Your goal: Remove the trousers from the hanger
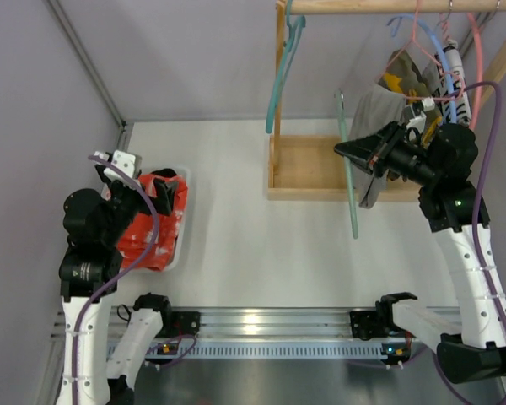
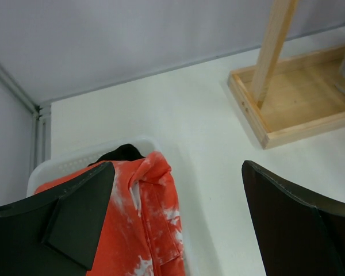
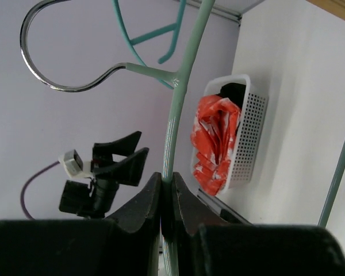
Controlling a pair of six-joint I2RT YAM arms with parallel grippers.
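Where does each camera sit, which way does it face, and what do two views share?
Top external: above and behind the robot, looking down on the table; left arm and right arm show.
Left wrist: on the left arm, facing down at the red trousers in the basket; the open left gripper shows.
Right wrist: on the right arm, facing across the table; the right gripper, shut on the pale green hanger, shows.
All share the basket and trousers.

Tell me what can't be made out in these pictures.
Left wrist view: most of the basket, behind the trousers and the left gripper.
Right wrist view: the green hanger's lower end, behind the right gripper.
Top view: the grey garment, partly behind the right gripper.
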